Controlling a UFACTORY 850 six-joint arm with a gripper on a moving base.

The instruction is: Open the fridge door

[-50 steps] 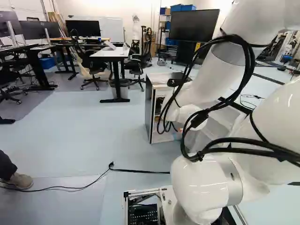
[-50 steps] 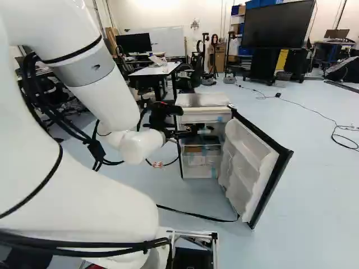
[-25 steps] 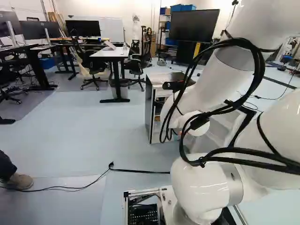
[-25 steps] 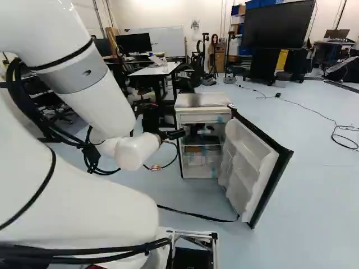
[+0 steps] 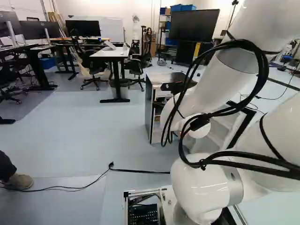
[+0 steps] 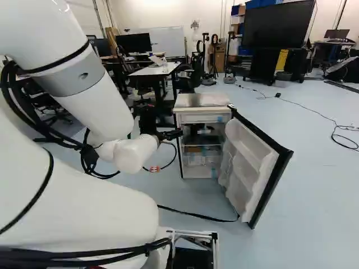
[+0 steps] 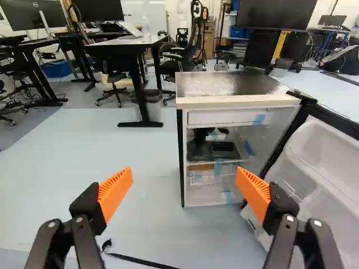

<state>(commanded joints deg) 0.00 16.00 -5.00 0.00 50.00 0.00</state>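
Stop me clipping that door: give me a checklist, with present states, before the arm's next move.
1. Fridge door swung open: ok.
2. Gripper open, nothing held: ok.
3. Gripper off the door: ok, it stands apart from it in the right base view.
4. Black floor cable well away from the door: not ok, it runs to the door's lower edge.
5. Arm cables clear of the fridge: cannot tell, they overlap in the left base view.
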